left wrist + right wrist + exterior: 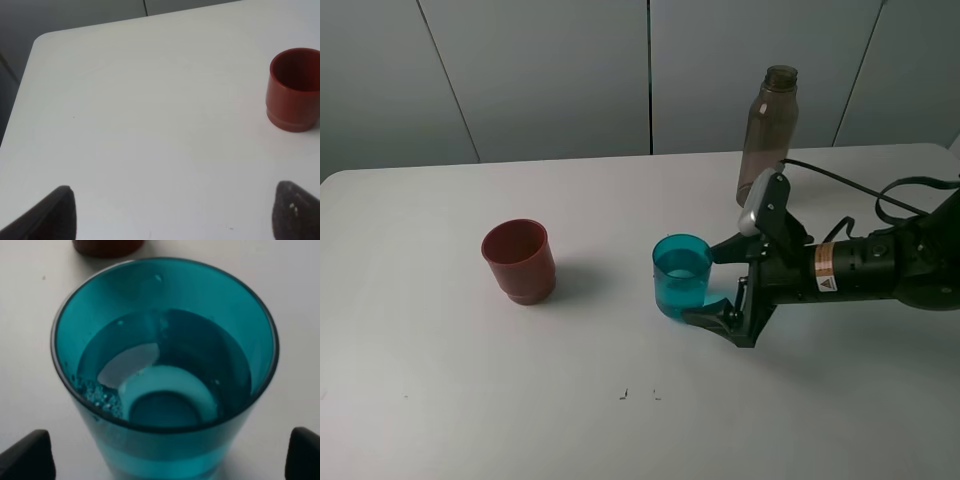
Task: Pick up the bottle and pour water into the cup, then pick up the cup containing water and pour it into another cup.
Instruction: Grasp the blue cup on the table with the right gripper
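Two wide-spread fingers of the right tool [710,283] bracket the cup [680,275], part full of water, without pinching it, apparently lined up to close and lift. Another cup [519,262] stands beyond it on the table [470,380], the bottle [767,130] behind the tool. The left tool [172,215] hangs open, empty.

The teal cup [165,290] is glossy translucent plastic (smooth-walled), the red-brown cup [519,260] opaque plastic with a duller sheen, the bottle [767,135] smoky translucent plastic, the desk [470,400] smooth matt white.
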